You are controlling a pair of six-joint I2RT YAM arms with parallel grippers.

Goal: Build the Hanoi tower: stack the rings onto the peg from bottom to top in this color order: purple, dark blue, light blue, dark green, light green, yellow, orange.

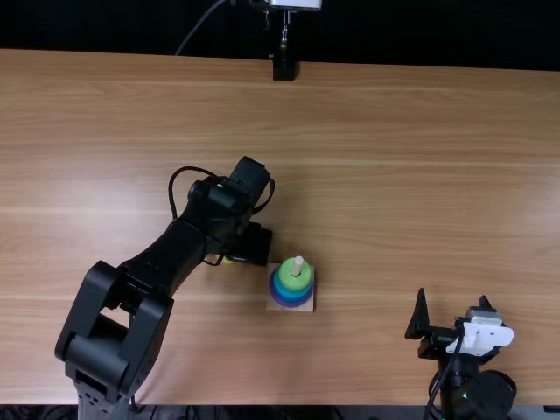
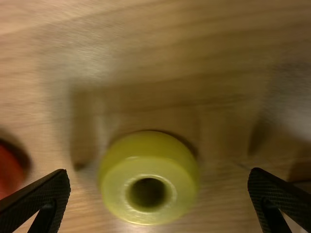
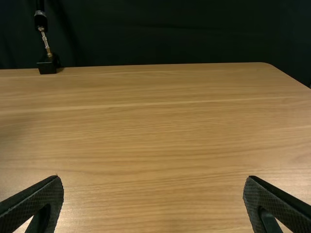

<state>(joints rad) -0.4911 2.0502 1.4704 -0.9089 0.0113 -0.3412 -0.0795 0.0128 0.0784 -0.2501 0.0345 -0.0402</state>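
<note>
While the right gripper [image 1: 452,297] stands spread at near right, the peg [image 1: 297,266] points straight up left of it; slightly farther left, the yellow ring [image 2: 147,162] lies flat, hole upward, between the left gripper's [image 1: 253,245] parted fingers.

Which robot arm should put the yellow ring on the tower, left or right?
Left, I think! The left claw is open over the yellow ring, near the peg. The right claw is open too, but much farther from that ring.
</note>
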